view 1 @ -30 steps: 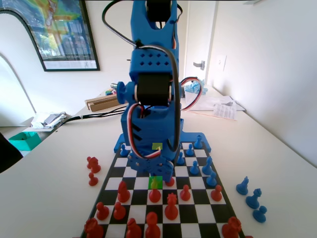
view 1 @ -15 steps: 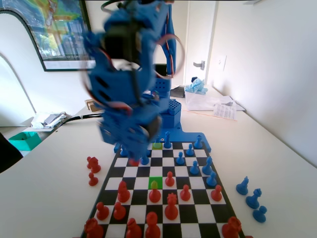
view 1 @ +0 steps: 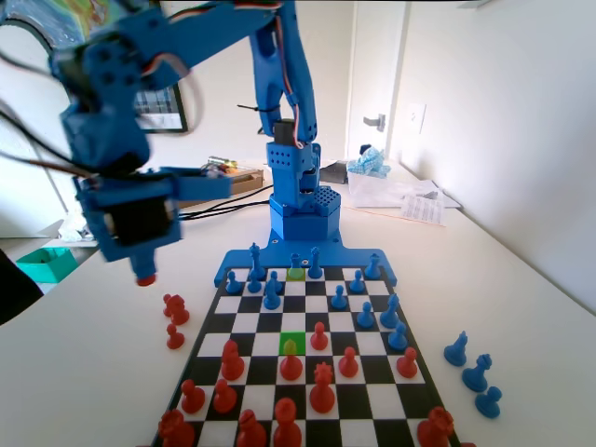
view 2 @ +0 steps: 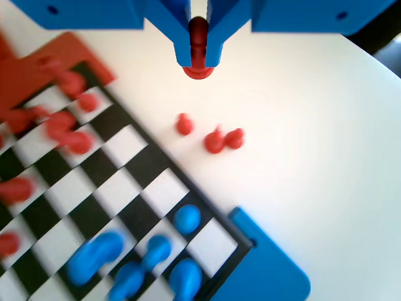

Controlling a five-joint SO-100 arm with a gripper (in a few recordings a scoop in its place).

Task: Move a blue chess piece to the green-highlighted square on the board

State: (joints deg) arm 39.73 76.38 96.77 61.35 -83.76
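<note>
We see a black-and-white chequered board [view 1: 307, 358] with a thin black edge, two green squares [view 1: 292, 342], red pawns [view 1: 232, 363], blue pieces [view 1: 364, 315], a white table [view 1: 84, 354], and a blue gripper [view 2: 198, 53] around a red pawn [view 2: 198, 47].

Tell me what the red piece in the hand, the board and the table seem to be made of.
Red piece in the hand: likely moulded or printed plastic, uniform matte red with a soft sheen. Board: flat, smooth black and white squares with light glare, possibly printed sheet; the blue robot base beside it looks plastic. Table: smooth, plain white top, perhaps laminate; hard to say.
</note>
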